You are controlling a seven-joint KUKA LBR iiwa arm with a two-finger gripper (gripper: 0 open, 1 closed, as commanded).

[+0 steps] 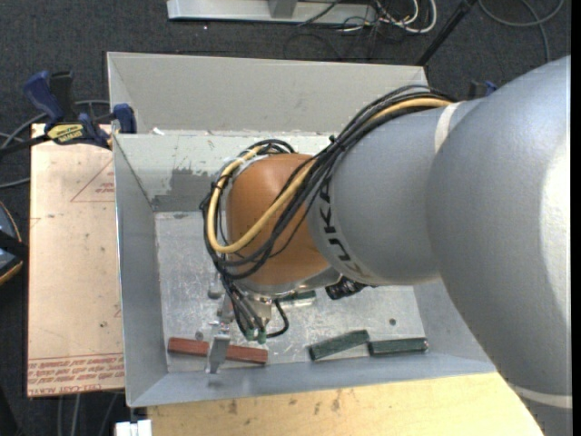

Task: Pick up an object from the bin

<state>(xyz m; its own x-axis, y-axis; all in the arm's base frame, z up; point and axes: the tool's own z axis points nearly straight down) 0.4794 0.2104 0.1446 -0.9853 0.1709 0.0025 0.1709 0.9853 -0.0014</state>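
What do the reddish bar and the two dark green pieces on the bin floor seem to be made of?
The reddish bar: matte, flat, even colour, so possibly painted wood or plastic. The dark green pieces: dull and straight-edged, likely plastic or painted wood. The look leaves both open.

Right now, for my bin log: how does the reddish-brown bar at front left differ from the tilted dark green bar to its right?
The reddish-brown bar is longer than the dark green bar. The reddish-brown bar dips toward the right; the dark green bar rises. The gripper sits over the reddish-brown bar's middle; the dark green bar lies clear of it. Both are slim strips lying flat on the bin floor.
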